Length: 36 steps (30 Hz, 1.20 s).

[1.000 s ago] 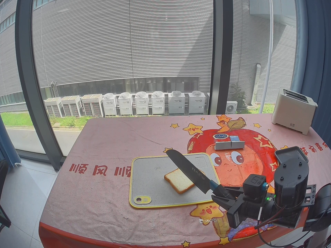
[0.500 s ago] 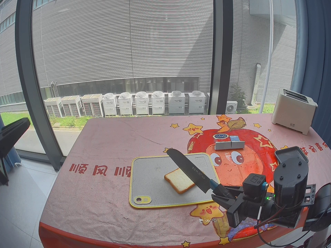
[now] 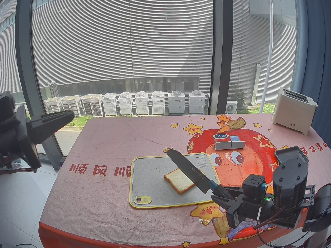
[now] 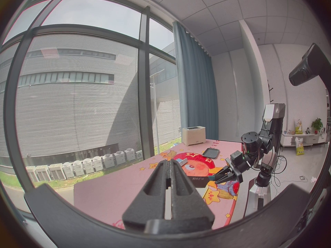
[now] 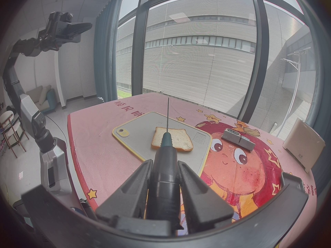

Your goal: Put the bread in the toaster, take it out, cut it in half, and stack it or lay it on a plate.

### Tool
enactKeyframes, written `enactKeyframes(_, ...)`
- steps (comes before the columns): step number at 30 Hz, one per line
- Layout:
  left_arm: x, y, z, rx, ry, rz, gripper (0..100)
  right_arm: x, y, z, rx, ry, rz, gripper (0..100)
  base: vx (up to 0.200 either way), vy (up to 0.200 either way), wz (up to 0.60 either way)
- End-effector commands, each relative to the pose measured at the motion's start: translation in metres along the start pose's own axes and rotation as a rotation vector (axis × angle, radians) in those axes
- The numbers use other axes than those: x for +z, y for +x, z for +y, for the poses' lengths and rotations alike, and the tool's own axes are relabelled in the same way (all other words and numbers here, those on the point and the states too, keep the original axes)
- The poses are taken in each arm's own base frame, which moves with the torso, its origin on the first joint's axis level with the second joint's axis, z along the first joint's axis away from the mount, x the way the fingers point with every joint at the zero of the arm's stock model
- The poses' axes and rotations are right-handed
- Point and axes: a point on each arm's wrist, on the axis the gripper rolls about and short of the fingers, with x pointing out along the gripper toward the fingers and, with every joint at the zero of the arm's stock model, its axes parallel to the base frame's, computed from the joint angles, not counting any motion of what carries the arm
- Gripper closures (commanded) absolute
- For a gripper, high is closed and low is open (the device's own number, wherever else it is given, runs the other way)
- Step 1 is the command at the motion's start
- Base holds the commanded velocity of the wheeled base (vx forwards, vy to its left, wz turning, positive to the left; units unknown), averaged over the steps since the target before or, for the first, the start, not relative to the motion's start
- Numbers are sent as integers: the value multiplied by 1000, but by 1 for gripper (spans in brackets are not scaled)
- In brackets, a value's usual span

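Gripping the knife (image 3: 190,169) by its dark handle, the right gripper (image 3: 220,194) sits low over the near right part of the table (image 3: 113,138), with a finger clamped on each side of the handle. Its forearm lies close to level, coming in from the right edge, and the wrist points left and away from the robot. From the gripper the blade slants up and to the left over the grey, yellow-rimmed cutting board (image 3: 151,186), crossing the right corner of the bread slice (image 3: 178,182), which lies flat on the board. In the right wrist view the blade shows edge-on as a thin line above the slice; whether it touches the bread cannot be told.

The left gripper (image 3: 55,121) is held high and well off the table's left side, the arm bent upward at the elbow and the fingers (image 4: 158,186) pressed together, holding nothing, pointing level toward the table.

The white toaster (image 3: 293,111) stands at the far right corner, well apart from the board. A black tray (image 3: 291,154) lies between it and the right arm, and a small grey block (image 3: 229,143) rests beyond the board.
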Motion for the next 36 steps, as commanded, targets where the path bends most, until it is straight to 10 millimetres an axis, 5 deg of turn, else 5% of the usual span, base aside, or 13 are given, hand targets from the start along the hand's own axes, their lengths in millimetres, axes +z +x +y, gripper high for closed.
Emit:
enactKeyframes(1,-10,38,0,-53,-17,34,100,1,0,0,-7,0,-3,100,0,0,0)
enactKeyframes(11,-38,106,5,-130,-19,-11,100,-4,7,2,-21,-9,28,100,0,0,0)
enactKeyframes(19,-55,122,-26,-218,-90,45,100,-9,13,3,-25,-15,57,100,0,0,0)
enactKeyframes(27,-78,140,-25,-222,-102,109,100,-9,13,3,-25,-14,57,100,0,0,0)
enactKeyframes(36,-79,154,-22,-206,-84,51,100,0,12,2,-31,-12,26,100,0,0,0)
